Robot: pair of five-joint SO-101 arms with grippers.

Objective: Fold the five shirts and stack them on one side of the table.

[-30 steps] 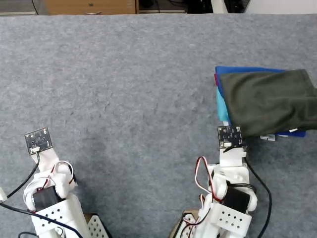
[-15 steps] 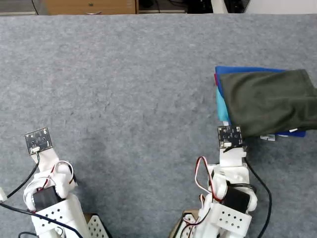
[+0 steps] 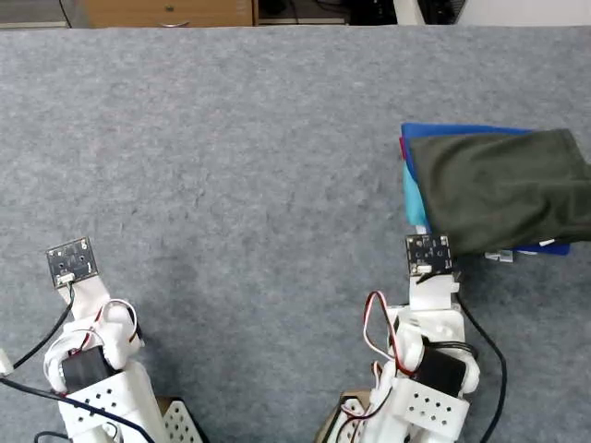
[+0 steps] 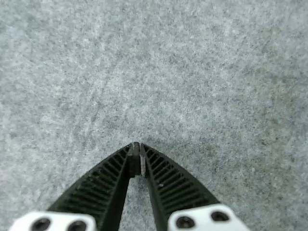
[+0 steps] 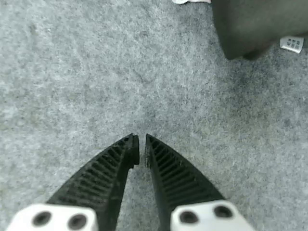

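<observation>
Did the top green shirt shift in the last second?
No. The dark green shirt lies where it was, with the same overlap over the blue shirt beneath it and the same place on the grey table.

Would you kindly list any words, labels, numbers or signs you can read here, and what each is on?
No text can be read.
White tag beside the dark green shirt: print too small to read.
Circuit boards at the arms' wrists: markings too small to read.
</observation>
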